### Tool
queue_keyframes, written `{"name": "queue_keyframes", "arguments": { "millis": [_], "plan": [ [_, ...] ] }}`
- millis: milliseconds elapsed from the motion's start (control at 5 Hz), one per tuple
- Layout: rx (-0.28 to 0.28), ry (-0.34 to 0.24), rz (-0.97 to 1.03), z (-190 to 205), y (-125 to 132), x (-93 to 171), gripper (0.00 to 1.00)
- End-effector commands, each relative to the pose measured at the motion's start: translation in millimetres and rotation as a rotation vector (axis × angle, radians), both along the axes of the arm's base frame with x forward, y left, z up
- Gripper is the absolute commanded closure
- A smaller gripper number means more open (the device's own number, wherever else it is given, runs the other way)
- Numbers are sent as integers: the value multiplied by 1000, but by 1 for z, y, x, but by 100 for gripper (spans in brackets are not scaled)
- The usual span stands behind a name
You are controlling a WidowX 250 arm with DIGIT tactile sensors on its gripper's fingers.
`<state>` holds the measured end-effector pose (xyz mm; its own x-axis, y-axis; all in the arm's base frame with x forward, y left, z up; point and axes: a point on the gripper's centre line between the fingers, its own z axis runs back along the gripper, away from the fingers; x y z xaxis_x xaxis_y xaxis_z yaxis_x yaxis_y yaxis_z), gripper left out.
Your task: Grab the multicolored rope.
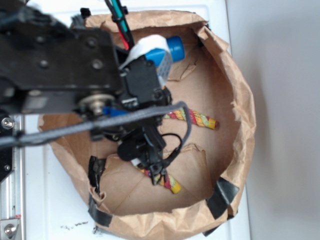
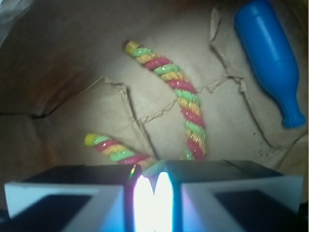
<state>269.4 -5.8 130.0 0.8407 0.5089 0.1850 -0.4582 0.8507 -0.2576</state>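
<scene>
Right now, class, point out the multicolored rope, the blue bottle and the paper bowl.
multicolored rope (image 2: 186, 99): wrist view, middle of the longer arm.
blue bottle (image 2: 268, 50): wrist view, wide body.
paper bowl (image 1: 245, 100): exterior view, right wall near the rim.

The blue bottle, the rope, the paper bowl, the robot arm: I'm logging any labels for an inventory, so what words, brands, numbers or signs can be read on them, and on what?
None can be read in either view.
Blue bottle: plain blue, no label on the side shown.
Multicolored rope: no tag.
Brown paper bowl: unprinted.
Gripper and black arm: no legible markings.
</scene>
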Motion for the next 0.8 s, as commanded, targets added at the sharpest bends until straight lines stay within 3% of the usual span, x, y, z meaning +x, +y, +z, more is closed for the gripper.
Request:
{"name": "queue_keyframes", "arguments": {
  "millis": [0,200,600],
  "plan": [
    [155,-42,-56,-16,18,23,0],
    [231,-45,-94,-31,19,29,0],
    [213,-22,-131,-65,26,33,0]
  ]
}}
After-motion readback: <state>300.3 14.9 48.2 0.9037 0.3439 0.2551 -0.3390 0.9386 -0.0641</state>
